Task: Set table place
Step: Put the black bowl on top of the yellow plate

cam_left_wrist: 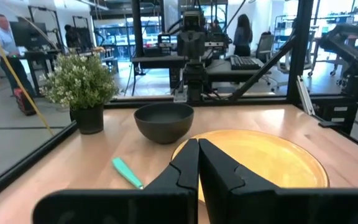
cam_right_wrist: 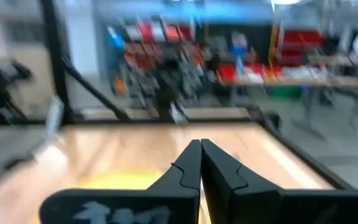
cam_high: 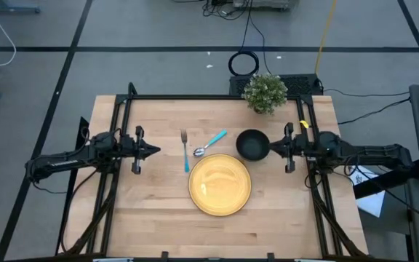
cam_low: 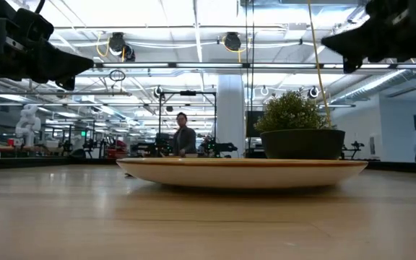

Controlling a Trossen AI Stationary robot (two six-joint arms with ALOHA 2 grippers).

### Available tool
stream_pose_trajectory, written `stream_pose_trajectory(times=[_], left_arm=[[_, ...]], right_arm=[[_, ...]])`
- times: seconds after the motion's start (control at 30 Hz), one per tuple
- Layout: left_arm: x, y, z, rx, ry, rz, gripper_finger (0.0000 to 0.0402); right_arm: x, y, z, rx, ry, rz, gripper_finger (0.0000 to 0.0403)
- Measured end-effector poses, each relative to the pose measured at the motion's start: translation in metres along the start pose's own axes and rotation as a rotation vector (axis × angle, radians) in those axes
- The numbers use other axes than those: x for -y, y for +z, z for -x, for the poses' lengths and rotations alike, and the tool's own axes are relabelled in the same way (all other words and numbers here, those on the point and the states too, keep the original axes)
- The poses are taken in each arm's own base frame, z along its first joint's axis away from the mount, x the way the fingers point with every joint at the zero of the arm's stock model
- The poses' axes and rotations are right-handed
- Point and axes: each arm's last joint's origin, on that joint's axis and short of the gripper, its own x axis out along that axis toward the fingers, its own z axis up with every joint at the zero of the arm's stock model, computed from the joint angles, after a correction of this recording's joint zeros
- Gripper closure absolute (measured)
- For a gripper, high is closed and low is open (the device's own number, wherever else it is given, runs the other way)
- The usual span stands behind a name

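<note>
The yellow plate (cam_high: 220,185) lies flat on the wooden table (cam_high: 158,225) near its middle; it also shows in the low view (cam_low: 244,172) and the left wrist view (cam_left_wrist: 272,158). A black bowl (cam_high: 252,144) stands just beyond the plate's far right. A fork (cam_high: 185,150) and a spoon with a teal handle (cam_high: 211,143) lie beyond the plate's far left. My left gripper (cam_high: 156,151) is shut and empty, held above the table left of the fork. My right gripper (cam_high: 270,149) is shut and empty, above the table by the bowl's right side.
A small potted plant (cam_high: 265,92) stands at the table's far edge, behind the bowl. Black rails (cam_high: 122,116) run along the table's edges. Bare wood lies in front of the plate toward the near edge. People show in the room beyond the table.
</note>
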Motion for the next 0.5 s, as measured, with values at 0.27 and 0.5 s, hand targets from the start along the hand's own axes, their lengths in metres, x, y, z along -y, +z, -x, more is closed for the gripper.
stream_pose_trajectory(times=[0.27,0.5], left_arm=[[0.000,0.000,0.000,0.002,0.001,-0.007,0.0385],[0.000,0.000,0.000,0.002,0.001,-0.007,0.0385]], right_arm=[[0.011,0.042,-0.008,-0.087,-0.253,0.017,0.0403],[0.027,0.061,-0.017,-0.366,-0.487,-0.033,0.0403]])
